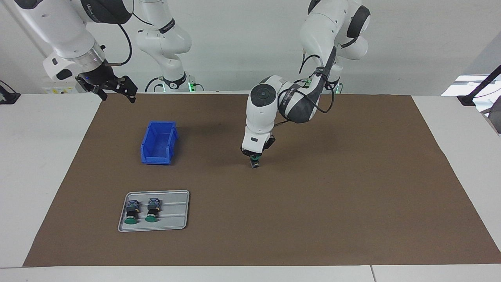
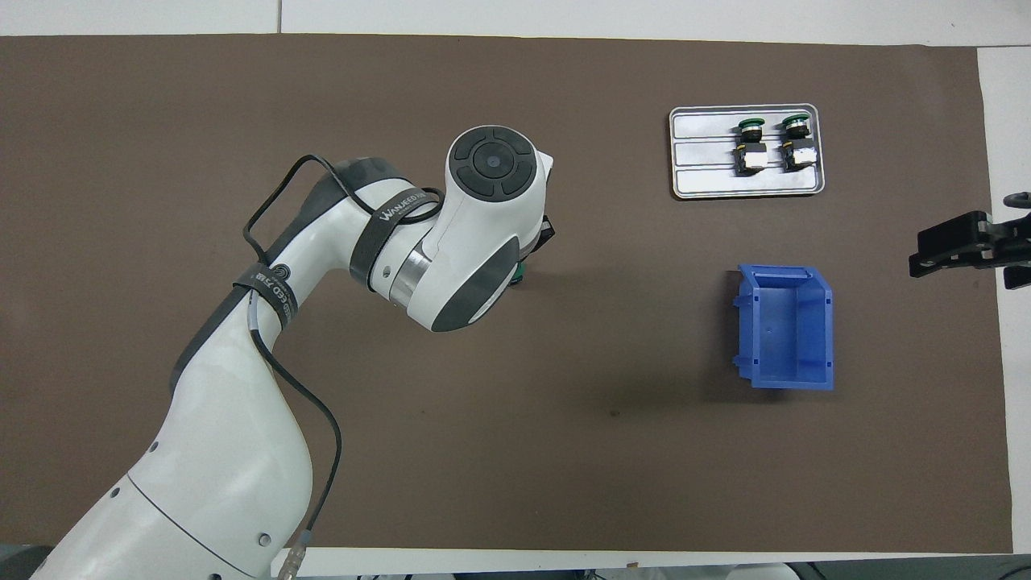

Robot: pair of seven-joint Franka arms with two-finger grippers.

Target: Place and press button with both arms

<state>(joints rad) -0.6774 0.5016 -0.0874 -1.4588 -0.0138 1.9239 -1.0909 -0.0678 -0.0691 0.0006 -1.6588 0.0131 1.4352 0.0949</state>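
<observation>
Standing upright mid-mat under left gripper [image 1: 255, 156], button [image 1: 255, 161]; fingers around cap, grip unclear.
Waiting wide-fingered off mat's edge, right gripper [image 1: 113, 88]; two buttons [image 1: 141, 210] in tray [image 1: 176, 219], one bin [image 1: 158, 143].

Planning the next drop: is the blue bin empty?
Empty: the bin shows only bare blue floor in the overhead view.

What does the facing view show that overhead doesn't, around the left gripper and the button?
Facing only: the left gripper right at the button, which stands upright on the brown mat, and the waiting right arm's raised wrist. Overhead only: little here, since the left arm's wrist covers its gripper, leaving a sliver of green cap. Both: two more buttons lying in the grey tray, the blue bin, and the right gripper, open.
</observation>
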